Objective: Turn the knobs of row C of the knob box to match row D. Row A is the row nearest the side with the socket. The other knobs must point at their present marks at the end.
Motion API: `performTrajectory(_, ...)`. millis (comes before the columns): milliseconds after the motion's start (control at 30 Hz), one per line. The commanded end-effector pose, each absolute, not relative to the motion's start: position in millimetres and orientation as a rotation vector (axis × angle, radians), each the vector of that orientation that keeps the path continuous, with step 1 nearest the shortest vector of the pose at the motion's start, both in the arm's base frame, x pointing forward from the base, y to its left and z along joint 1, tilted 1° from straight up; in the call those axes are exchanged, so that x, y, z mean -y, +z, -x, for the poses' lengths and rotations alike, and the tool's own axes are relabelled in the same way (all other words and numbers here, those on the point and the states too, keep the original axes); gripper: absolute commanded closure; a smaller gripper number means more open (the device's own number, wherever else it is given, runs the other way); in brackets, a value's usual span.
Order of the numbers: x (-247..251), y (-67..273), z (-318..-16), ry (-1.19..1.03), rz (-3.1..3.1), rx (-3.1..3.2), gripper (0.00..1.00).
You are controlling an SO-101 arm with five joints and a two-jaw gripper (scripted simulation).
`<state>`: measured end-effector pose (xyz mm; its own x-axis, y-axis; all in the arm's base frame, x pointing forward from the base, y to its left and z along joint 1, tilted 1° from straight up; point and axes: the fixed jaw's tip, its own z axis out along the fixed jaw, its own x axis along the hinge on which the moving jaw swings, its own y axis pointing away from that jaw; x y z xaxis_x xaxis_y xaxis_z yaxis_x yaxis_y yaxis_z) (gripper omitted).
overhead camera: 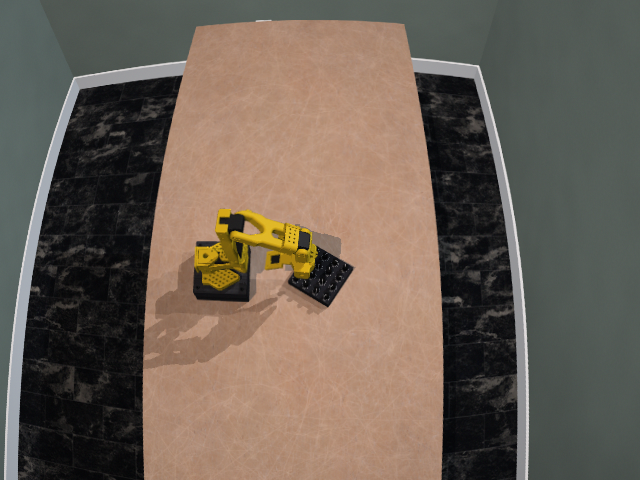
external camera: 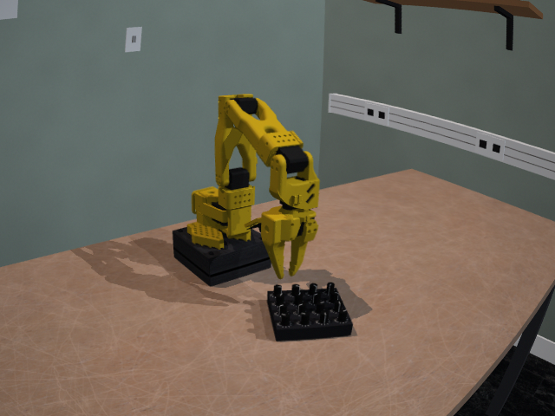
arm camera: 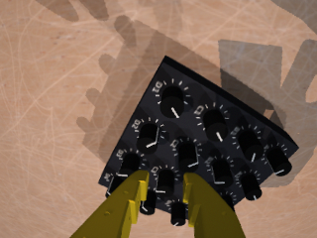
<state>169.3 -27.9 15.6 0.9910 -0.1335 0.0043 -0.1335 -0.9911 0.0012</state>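
Observation:
The black knob box (overhead camera: 331, 295) (external camera: 313, 331) (arm camera: 188, 83) lies on the table just right of the arm's base, with a grid of black knobs with white pointer lines. My yellow gripper (overhead camera: 305, 271) (external camera: 285, 273) (arm camera: 165, 181) points down and hangs a little above the box's edge nearest the base. Its fingers stand close together with only a narrow gap, and nothing is between them. In the wrist view the fingertips frame the knobs at the near edge of the box without touching them. I cannot make out the socket or the row letters.
The arm's black base (overhead camera: 221, 289) (external camera: 219, 263) stands left of the box on the long brown table (overhead camera: 310, 129) (external camera: 426, 232). The table's right edge (external camera: 515, 322) is some way from the box. Dark floor lies on both sides of the table.

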Motion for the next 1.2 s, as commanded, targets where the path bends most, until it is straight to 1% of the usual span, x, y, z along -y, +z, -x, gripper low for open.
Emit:
performTrajectory(0, 29.4, 16.4, -167.9, 0.013, -3.13, 0.268, 0.91)
performTrajectory(500, 37.6, 18.8, -166.9, 0.013, -3.077, 0.634, 0.89)
performTrajectory(1167, 58.8, 25.8, -162.8, 0.014, -2.71, 1.593, 0.84)
